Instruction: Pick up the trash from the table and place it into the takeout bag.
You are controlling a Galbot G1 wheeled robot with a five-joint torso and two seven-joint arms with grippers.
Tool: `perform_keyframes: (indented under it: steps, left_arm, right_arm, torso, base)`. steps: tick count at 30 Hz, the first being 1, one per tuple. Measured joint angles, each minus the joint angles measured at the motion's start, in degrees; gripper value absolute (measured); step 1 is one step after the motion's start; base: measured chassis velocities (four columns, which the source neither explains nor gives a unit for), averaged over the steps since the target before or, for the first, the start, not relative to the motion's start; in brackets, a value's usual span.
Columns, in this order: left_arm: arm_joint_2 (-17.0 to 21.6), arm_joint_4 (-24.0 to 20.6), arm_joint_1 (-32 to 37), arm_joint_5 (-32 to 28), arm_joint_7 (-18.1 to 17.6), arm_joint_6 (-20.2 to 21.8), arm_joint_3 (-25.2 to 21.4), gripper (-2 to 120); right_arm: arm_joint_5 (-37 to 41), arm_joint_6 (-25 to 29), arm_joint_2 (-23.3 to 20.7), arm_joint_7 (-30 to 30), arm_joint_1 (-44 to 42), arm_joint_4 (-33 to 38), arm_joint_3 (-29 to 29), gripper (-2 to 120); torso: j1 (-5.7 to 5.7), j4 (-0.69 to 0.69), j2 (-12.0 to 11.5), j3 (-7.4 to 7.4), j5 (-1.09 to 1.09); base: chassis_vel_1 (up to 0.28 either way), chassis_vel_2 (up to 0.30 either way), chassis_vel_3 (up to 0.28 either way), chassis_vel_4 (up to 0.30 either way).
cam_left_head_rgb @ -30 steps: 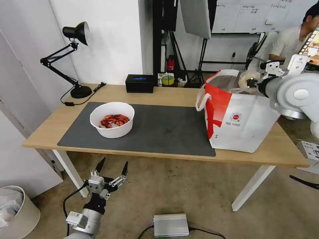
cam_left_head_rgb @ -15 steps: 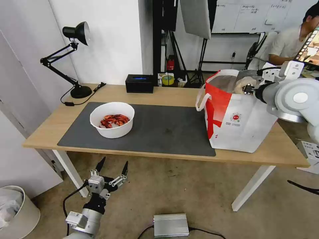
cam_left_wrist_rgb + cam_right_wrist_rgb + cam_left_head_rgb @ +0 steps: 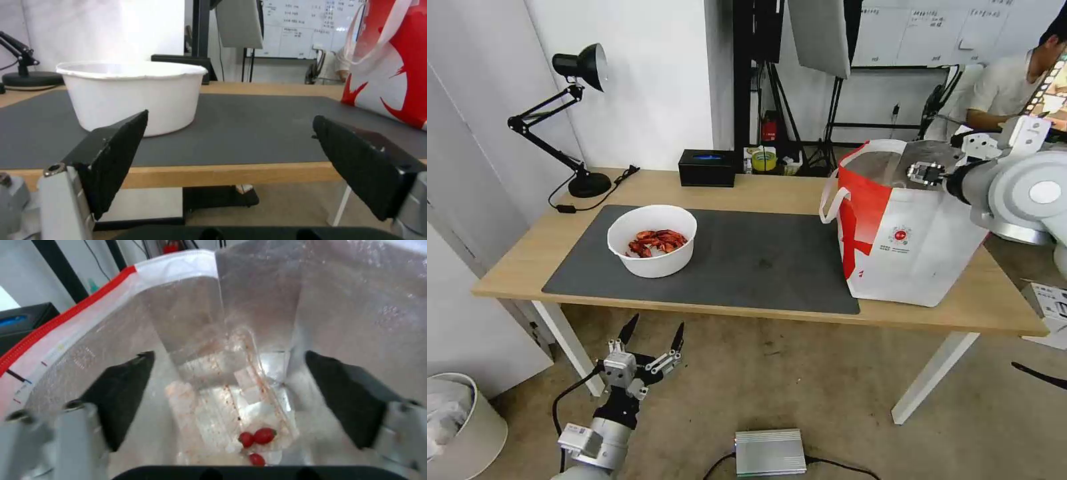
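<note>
- Desk [image 3: 760,190]: light wood with a dark grey mat [image 3: 760,260]; one piece of trash left on it, so, by judgement, task mostly done.
- Takeout bag [image 3: 907,240]: upright at the right end of the desk, mouth open, foil lining on show. Inside, seen through the right wrist view, a clear plastic tray [image 3: 222,386] standing on end with red scraps [image 3: 256,438] at the bottom, plus a pale lump beside it, too vague to name.
- White bowl [image 3: 652,240] of red crayfish shells [image 3: 657,241]: on the left part of the mat, well apart from the bag, untouched.
- Right hand [image 3: 924,173]: over the bag mouth, fingers spread wide, holding nothing.
- Left hand [image 3: 650,337]: parked in front of the desk, a little above its top, near the bowl's side, fingers wide apart and empty.
- Around: desk lamp [image 3: 577,120] at the back left corner, black box [image 3: 707,167] at the back edge, neither between bowl and bag; open mat between them, nothing in the way.
</note>
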Motion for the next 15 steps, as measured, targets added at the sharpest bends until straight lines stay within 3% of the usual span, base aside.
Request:
perform_keyframes:
  steps: [4,9,10,12,13,15]
  left_arm:
    - [0.1,-0.5,0.2,0.0,0.0,0.1,-0.3,100]
    - [0.0,-0.8,0.7,0.0,0.0,0.1,-0.6,100]
    - [0.0,-0.9,0.8,0.0,0.0,0.1,-0.7,100]
    - [0.0,-0.9,1.0,0.0,-0.1,0.1,-1.0,100]
    - [0.0,-0.9,1.0,0.0,-0.1,0.1,-1.0,100]
    - [0.0,-1.1,1.0,0.0,-0.1,0.1,-1.2,100]
  right_arm:
    - [-0.6,0.0,-0.3,-0.1,0.0,0.6,0.0,99]
    - [-1.7,1.0,-0.4,-0.8,-0.6,1.2,0.3,100]
    - [-3.3,2.8,-0.4,-2.4,-1.0,1.4,0.4,100]
    - [-9.9,10.1,-0.8,-11.2,-3.1,2.2,0.8,100]
    - [-9.9,10.1,-0.8,-11.2,-3.1,2.2,0.8,100]
    - [-15.4,17.4,-1.8,-22.4,-6.0,4.0,1.7,100]
  torso:
    - [0.0,0.0,0.0,0.0,0.0]
    - [0.0,0.0,0.0,0.0,0.0]
    - [0.0,0.0,0.0,0.0,0.0]
    - [0.0,0.01,0.0,0.0,0.01]
    - [0.0,0.01,0.0,0.0,0.01]
    - [0.0,0.0,0.0,0.0,0.0]
  base:
    - [0.0,0.0,0.0,0.0]
    - [0.0,0.0,0.0,0.0]
    - [0.0,0.0,0.0,0.0]
    - [0.0,0.0,0.0,0.0]
    - [0.0,0.0,0.0,0.0]
    - [0.0,0.0,0.0,0.0]
